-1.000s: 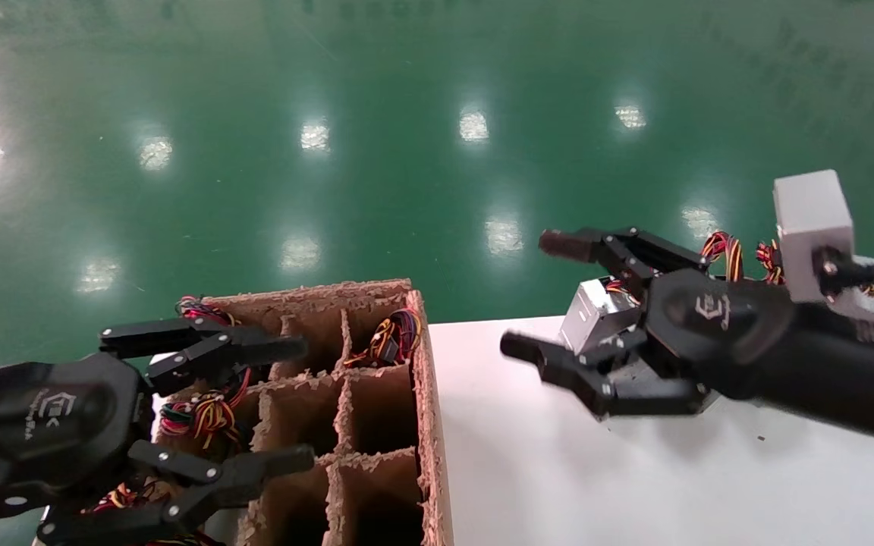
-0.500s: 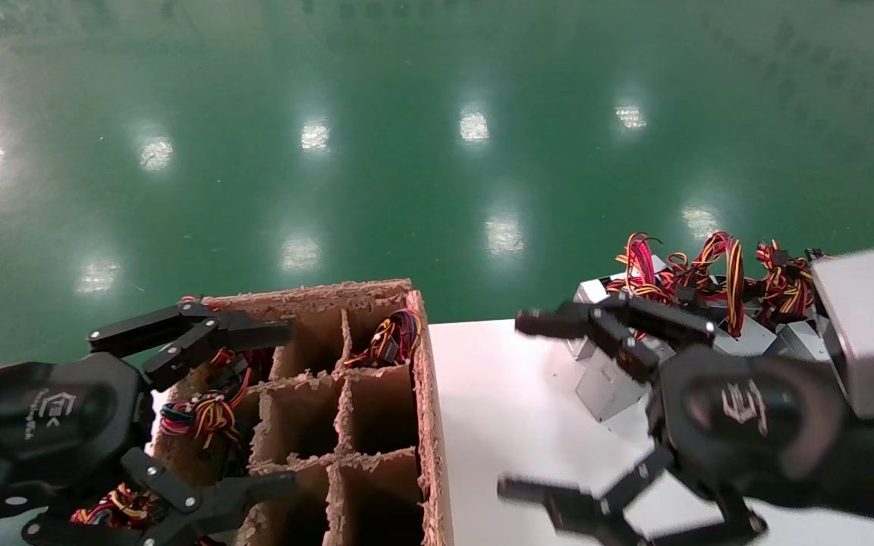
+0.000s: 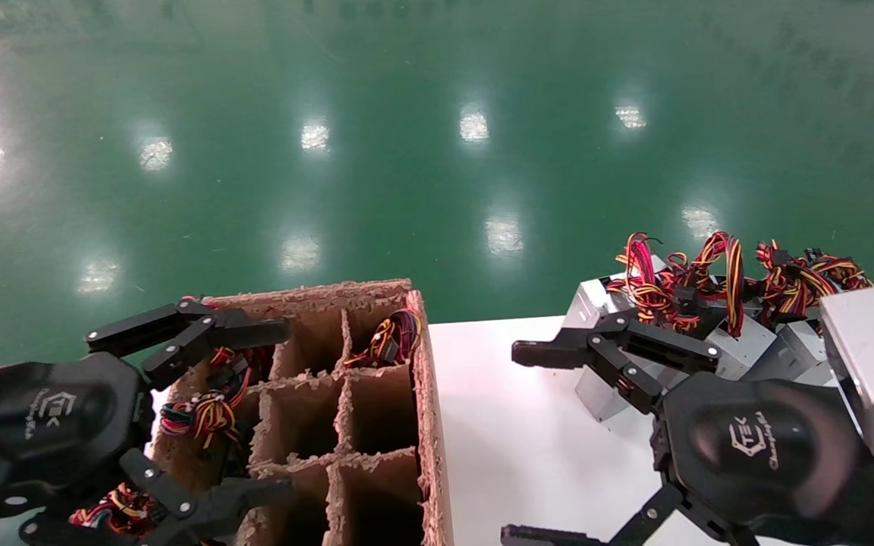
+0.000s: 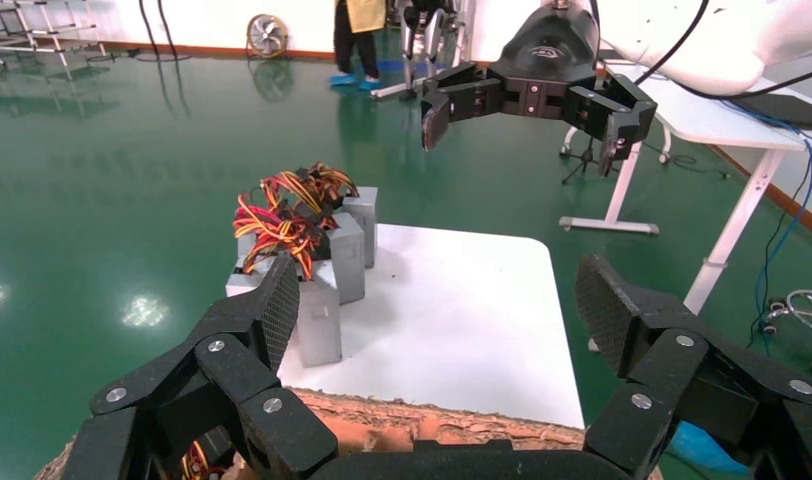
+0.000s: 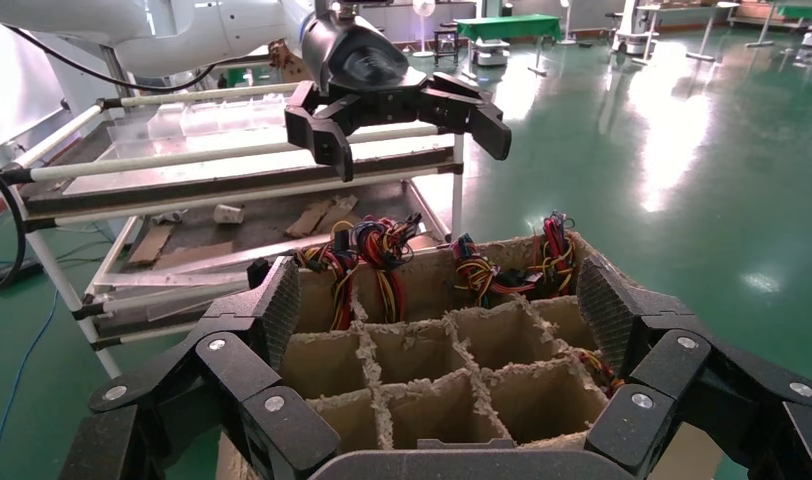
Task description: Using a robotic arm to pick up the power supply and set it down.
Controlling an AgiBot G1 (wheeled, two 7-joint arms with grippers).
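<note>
A white table (image 3: 528,455) fills the lower middle of the head view. At lower left, a divided cardboard box (image 3: 376,409). At lower right, the right gripper (image 3: 517,444) hangs wide open, empty. At lower left, the left gripper (image 3: 278,409) gapes empty. Silver power supplies (image 3: 740,353) cluster right of centre, on the table.

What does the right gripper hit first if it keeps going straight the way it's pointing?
Probably the cardboard divider box. The right gripper, open and empty, points across the white table toward it, and its wrist view looks straight onto the box cells. It seems raised, so it might pass just over the rim; depth is unclear.
</note>
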